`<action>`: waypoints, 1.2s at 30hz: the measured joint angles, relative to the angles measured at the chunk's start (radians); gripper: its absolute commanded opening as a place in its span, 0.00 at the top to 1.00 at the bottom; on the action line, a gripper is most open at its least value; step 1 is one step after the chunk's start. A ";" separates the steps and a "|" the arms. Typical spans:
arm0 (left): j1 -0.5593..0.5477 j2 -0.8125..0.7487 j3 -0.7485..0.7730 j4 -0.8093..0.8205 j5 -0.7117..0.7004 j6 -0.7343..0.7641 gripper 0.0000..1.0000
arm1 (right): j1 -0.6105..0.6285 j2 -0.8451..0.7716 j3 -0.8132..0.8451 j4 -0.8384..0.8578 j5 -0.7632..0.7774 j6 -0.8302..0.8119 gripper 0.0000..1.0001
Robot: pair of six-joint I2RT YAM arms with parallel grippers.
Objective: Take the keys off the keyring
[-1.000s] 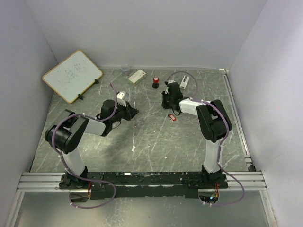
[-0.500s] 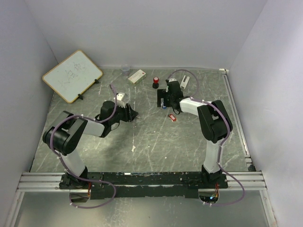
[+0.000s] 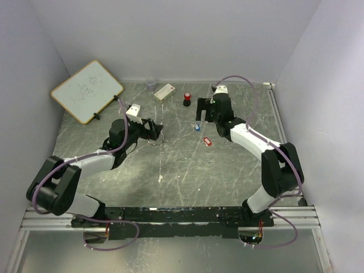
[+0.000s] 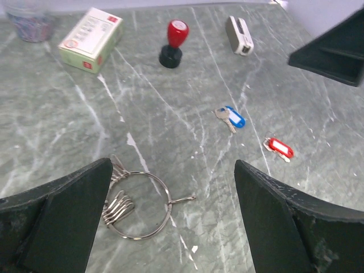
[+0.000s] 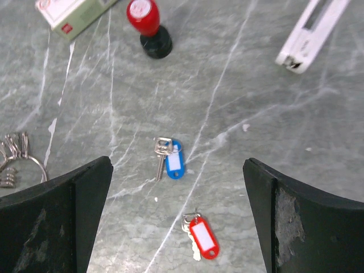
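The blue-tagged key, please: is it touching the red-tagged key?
Apart. In the right wrist view, bare table separates the blue-tagged key from the red-tagged key.

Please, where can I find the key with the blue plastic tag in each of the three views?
Top external: the key with the blue plastic tag lies near the centre, up-left of the key with the red plastic tag.
Left wrist: right of centre, again up-left of the red one.
Right wrist: near the centre, above the red one.
Shared landmark: the black stamp with the red top, higher up in every picture.
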 measured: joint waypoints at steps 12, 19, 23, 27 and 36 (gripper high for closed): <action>0.000 -0.343 -0.122 -0.191 -0.280 0.041 0.01 | 0.011 -0.250 -0.203 -0.036 0.233 0.048 0.00; 0.000 -0.547 -0.195 -0.260 -0.398 0.070 0.01 | 0.013 -0.446 -0.331 -0.073 0.465 0.135 0.00; 0.000 -0.625 -0.220 -0.302 -0.440 0.081 0.01 | 0.013 -0.523 -0.347 -0.123 0.567 0.199 0.00; 0.000 -0.642 -0.220 -0.331 -0.478 0.091 0.01 | 0.013 -0.581 -0.360 -0.186 0.637 0.253 0.00; 0.000 -0.642 -0.220 -0.368 -0.520 0.097 0.01 | 0.013 -0.683 -0.367 -0.295 0.722 0.325 0.00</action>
